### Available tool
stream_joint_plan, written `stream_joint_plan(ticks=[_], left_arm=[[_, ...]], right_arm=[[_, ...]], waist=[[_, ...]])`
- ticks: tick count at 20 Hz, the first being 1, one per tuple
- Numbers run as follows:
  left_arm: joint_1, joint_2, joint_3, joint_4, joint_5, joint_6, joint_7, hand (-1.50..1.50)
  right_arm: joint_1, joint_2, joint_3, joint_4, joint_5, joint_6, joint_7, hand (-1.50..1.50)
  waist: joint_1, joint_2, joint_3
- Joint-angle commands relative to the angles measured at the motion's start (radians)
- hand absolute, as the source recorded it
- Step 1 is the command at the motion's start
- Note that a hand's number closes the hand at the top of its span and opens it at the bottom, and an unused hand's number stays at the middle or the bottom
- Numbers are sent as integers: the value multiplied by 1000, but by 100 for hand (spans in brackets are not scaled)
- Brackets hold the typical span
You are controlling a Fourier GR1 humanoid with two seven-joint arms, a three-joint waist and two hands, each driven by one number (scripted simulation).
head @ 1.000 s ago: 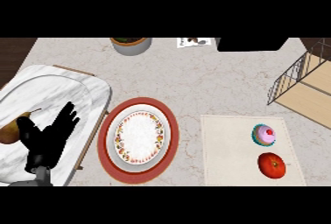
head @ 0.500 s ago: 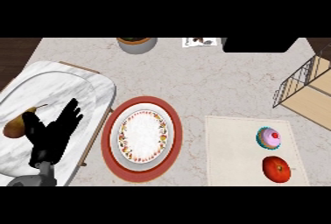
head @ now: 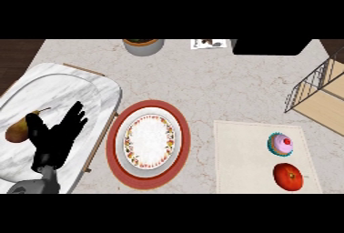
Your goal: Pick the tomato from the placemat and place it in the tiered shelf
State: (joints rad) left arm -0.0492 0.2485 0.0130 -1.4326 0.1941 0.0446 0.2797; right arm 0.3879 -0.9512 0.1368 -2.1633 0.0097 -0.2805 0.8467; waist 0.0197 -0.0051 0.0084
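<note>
The pick has not begun, judging from how things lie. The round red tomato (head: 287,176) sits untouched on the pale beige rectangular placemat (head: 245,154), at its near right corner. It is far to the right of the only fingers (head: 75,116) in view and somewhat nearer the robot than they are.

Those fingers belong to the black left hand (head: 53,139), which rests at the lower left over the white marble oval tray (head: 60,91). They are straight and spread, pointing up the view, and hold nothing. A brown pear (head: 19,130) lies just to their left. The right hand does not show at all.

A pink-frosted cupcake with a red top (head: 280,143) stands just beyond the tomato on the same mat, near it but apart. The wire-and-wood tiered shelf (head: 322,98) lies beyond that, at the right edge. It is cut off by the frame, so which tier is free is hard to tell.

The next move probably calls for the right hand to come in over the tomato from the near side, clear of the cupcake, and curl round the tomato before lifting it toward the shelf.
</note>
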Motion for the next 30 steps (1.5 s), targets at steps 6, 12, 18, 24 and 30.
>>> stream_joint_plan(ticks=[6, 12, 18, 24, 30], left_arm=[[-29, -24, 19, 101, -10, 8, 18, 0], [55, -7, 19, 7, -1, -20, 52, 0], [30, -13, 35, 44, -11, -29, 27, 0], [39, -16, 44, 49, -16, -38, 13, 0], [25, -47, 27, 106, -45, -41, -24, 0]], right_arm=[[-128, 109, 150, 46, 210, 3, 216, -150], [-166, 198, 182, 177, 297, 23, 164, -150], [-247, 275, 233, 178, 373, 74, 283, -150], [-226, 351, 235, 353, 464, 33, 165, -150], [-244, 353, 186, 425, 482, 55, 88, -150]], waist=[[-19, 8, -9], [-16, 5, -8], [-14, 6, -9], [-17, 6, -8], [-23, 6, -8]])
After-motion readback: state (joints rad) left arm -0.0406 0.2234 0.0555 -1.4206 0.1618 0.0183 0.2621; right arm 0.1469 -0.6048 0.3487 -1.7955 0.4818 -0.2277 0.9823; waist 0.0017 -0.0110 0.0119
